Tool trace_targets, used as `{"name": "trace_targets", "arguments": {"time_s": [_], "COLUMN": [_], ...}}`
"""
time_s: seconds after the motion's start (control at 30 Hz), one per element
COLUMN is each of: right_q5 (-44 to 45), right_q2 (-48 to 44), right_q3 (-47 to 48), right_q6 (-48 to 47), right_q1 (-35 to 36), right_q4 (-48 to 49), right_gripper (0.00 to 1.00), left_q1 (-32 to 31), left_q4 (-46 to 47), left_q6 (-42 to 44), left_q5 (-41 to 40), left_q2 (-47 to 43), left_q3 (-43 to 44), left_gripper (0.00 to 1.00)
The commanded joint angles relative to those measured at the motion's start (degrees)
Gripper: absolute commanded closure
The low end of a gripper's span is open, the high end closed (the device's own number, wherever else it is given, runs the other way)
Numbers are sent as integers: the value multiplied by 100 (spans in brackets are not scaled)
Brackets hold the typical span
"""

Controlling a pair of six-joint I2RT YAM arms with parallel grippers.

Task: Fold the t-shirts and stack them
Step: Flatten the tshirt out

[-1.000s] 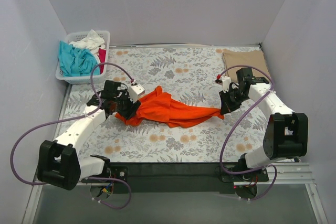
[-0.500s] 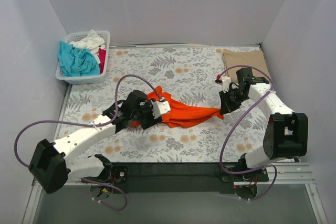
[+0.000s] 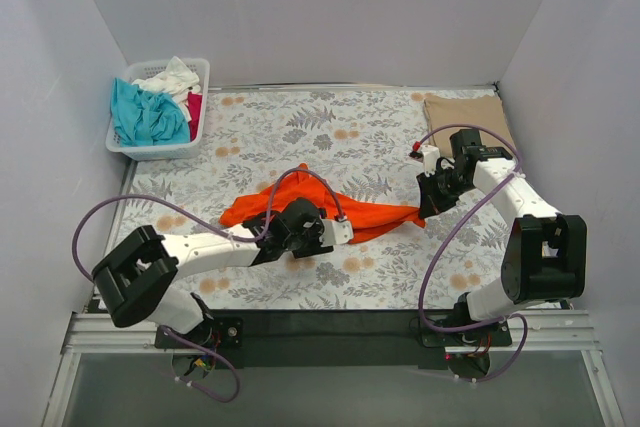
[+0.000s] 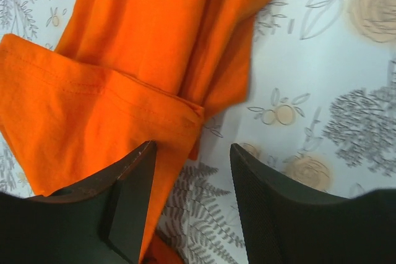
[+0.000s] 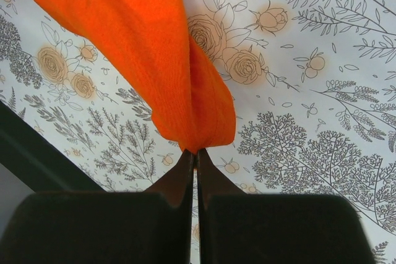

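The orange t-shirt (image 3: 375,217) lies bunched across the middle of the table (image 3: 330,137), nearer its front edge. Our right gripper (image 5: 193,153) pinches the shirt's right tip, jaws pressed together. Our left gripper (image 4: 192,153) hovers spread over the folded hem, perhaps touching it. A tan t-shirt (image 3: 468,112) lies folded in the far right corner.

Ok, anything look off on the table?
The bright orange cloth t-shirt is not flat: it is twisted into a rope, one end pinched in the shut right tool, the other bunched under the open left tool. Nothing else stands out.
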Motion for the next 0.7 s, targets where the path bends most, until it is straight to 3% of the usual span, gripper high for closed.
{"name": "trace_targets", "arguments": {"time_s": [0.0, 0.13, 0.3, 0.43, 0.67], "right_q5": [-153, -171, -92, -57, 75], "right_q2": [42, 51, 7, -28, -256], "right_q3": [37, 29, 29, 37, 151], "right_q6": [-6, -6, -50, -59, -67], "right_q1": [6, 6, -3, -3, -3], "right_q4": [-27, -44, -44, -62, -123], "right_gripper": [99, 99, 99, 99, 99], "left_q1": [-1, -10, -10, 113, 990], "left_q4": [842, 1142, 748, -94, -1107], "left_q6": [175, 193, 35, -237, -956], "left_q5": [-594, -848, -674, -358, 204], "left_q2": [206, 312, -161, -776, -1498], "left_q3": [-9, 8, 88, 281, 1045], "left_gripper": [52, 62, 91, 100, 100]}}
